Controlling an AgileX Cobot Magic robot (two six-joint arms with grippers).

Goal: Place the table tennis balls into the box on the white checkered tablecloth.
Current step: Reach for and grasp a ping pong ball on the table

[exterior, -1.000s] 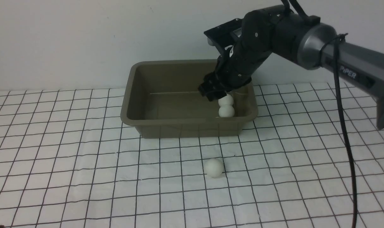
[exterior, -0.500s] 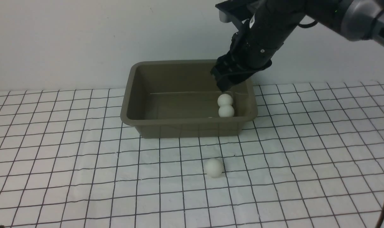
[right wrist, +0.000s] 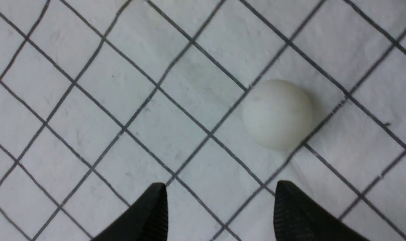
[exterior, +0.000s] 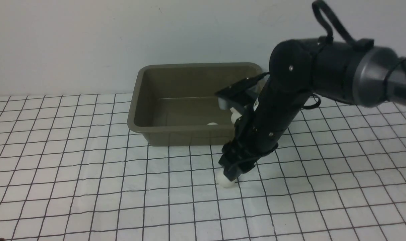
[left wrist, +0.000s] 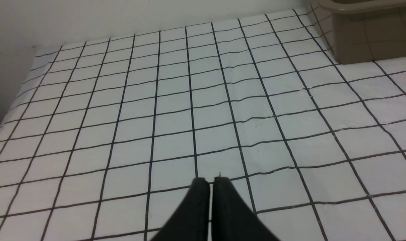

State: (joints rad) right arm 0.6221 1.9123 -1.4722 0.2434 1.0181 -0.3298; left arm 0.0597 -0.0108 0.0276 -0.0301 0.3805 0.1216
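Observation:
The olive-grey box (exterior: 176, 103) stands at the back of the white checkered tablecloth (exterior: 89, 174). Two white balls show partly inside it: one (exterior: 235, 116) beside my right arm and one (exterior: 212, 124) as a sliver behind the front rim. Another ball (exterior: 225, 182) lies on the cloth in front of the box, partly hidden by my right gripper (exterior: 232, 174), which hangs just above it. In the right wrist view that ball (right wrist: 277, 113) lies ahead of the open, empty right gripper (right wrist: 219, 197). My left gripper (left wrist: 208, 182) is shut and empty above the cloth.
A plain white wall runs behind the box. The left wrist view shows one corner of the box (left wrist: 367, 40) and the cloth's far edge against the wall. My right arm (exterior: 323, 73) reaches across in front of the box's right end.
My right gripper has left the box, swung up, then come down and forward to the ball on the cloth. That ball has not moved.

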